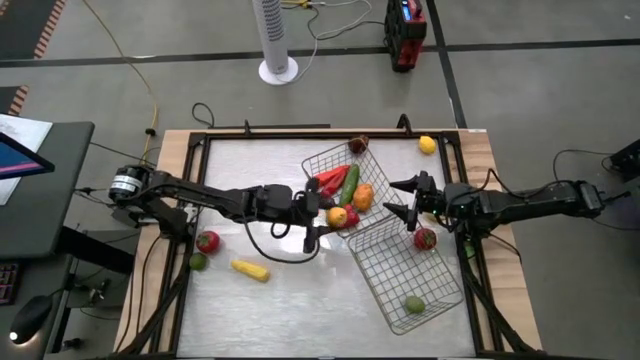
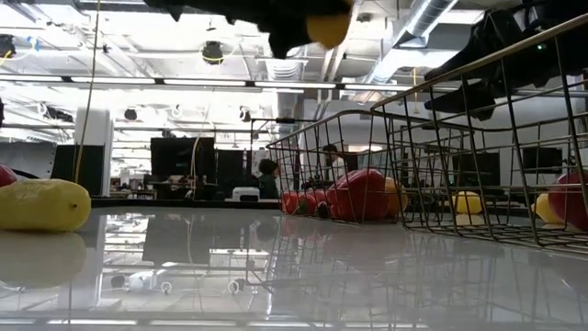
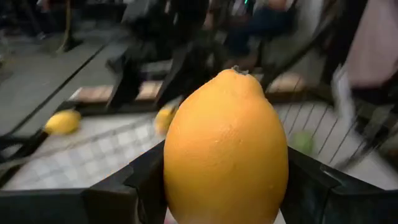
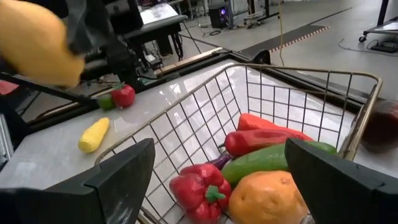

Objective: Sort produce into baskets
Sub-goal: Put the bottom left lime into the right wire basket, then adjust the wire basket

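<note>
**Left gripper carries a yellow-orange fruit by the basket corner**

High view first: the left gripper (image 1: 322, 217) sits at centre frame, closed around an orange lemon (image 1: 338, 215) right at the lower corner of the upper basket (image 1: 322, 160). That basket holds a red pepper (image 1: 330, 181), a cucumber (image 1: 349, 184) and an orange fruit (image 1: 363, 197). The right gripper (image 1: 397, 198) reaches in from the right, fingers spread wide and holding nothing, between the two baskets. The lower basket (image 1: 437, 290) holds one green piece (image 1: 414, 304). At lower left a yellow corn (image 1: 250, 269), a red piece (image 1: 208, 241) and a small green one (image 1: 197, 262) lie on the table (image 1: 300, 310); a yellow piece (image 1: 427, 145) sits at upper right.

Low view: the lemon (image 2: 328, 28) hangs at the top edge, well above the table, with the corn (image 2: 44, 204) at far left and the baskets on the right.

Left wrist view: the lemon (image 3: 226, 152) fills the middle, clamped between the dark fingers (image 3: 149, 180).

Right wrist view: the open fingers (image 4: 121, 174) frame the filled basket (image 4: 311, 78) at the bottom corners; the lemon (image 4: 34, 43) shows at upper left.
</note>
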